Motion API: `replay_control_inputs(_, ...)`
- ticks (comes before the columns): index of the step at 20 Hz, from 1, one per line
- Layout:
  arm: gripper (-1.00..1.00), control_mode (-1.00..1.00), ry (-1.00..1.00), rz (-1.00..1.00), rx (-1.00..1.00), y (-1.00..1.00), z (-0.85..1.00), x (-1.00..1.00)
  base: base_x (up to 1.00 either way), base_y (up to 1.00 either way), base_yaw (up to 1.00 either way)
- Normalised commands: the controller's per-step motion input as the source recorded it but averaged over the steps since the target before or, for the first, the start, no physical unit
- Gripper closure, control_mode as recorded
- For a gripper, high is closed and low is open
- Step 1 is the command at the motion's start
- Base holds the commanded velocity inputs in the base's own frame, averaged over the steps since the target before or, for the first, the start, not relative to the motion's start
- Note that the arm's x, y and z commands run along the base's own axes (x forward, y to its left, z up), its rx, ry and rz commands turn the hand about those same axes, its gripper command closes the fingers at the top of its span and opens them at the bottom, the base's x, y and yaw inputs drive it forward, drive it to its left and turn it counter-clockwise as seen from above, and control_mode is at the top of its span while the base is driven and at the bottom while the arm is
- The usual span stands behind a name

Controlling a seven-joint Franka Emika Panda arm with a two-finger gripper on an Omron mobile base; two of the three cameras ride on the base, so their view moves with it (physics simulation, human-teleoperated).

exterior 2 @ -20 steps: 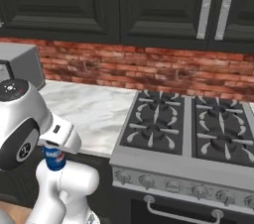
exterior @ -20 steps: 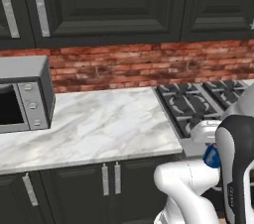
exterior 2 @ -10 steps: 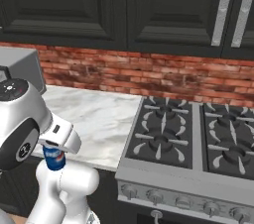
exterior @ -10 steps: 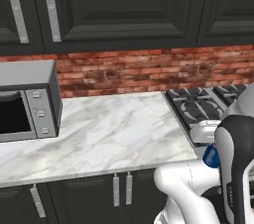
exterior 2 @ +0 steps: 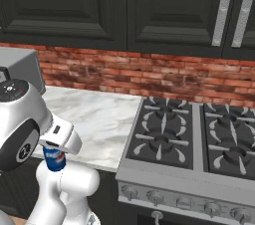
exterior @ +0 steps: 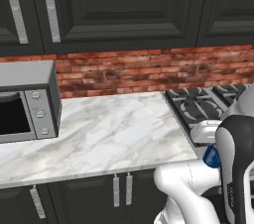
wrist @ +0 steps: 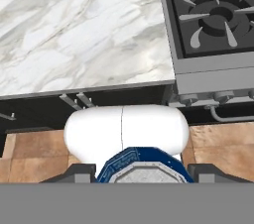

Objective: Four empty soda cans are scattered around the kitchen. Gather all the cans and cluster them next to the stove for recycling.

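Clamped tight in the gripper (wrist: 141, 171): one blue can (exterior 2: 54, 160), fingers (wrist: 74, 172) shut on its two sides. Held low, in front of the counter (exterior: 114, 139) edge, near the robot's own body, not yet over the marble. Silver top of the can facing the hand camera, blue rim all round it.

Stove (exterior 2: 199, 154) just to the right of the counter, touching it, with black grates and a row of knobs along the front. Microwave (exterior: 27, 101) far to the left on the same counter. Brick wall (exterior 2: 149, 77) behind, dark cabinets above.

No cans standing on the marble beside the stove yet, as far as can be seen. So probably early in the job: one can picked up and carried close, none put down. Other three cans somewhere else, can't tell where.

Still to do, most likely: lift this can up over the counter edge, set it upright on the marble right beside the stove, let go. Then go and find the rest, one by one, and stand them close together in the same spot.
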Motion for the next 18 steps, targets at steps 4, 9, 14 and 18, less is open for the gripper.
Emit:
replay_control_inputs(4, 1.0, 1.0, 0.0, 0.0, 0.0, 0.0, 0.0, 0.0, 0.14, 0.15, 0.02)
replay_control_inputs(9, 1.0, 1.0, 0.0, 0.0, 0.0, 0.0, 0.0, 0.0, 0.01, 0.08, 0.01)
replay_control_inputs(14, 1.0, 1.0, 0.0, 0.0, 0.0, 0.0, 0.0, 0.0, 0.07, 0.01, 0.0)
replay_control_inputs(18, 1.0, 1.0, 0.0, 0.0, 0.0, 0.0, 0.0, 0.0, 0.04, 0.0, 0.0)
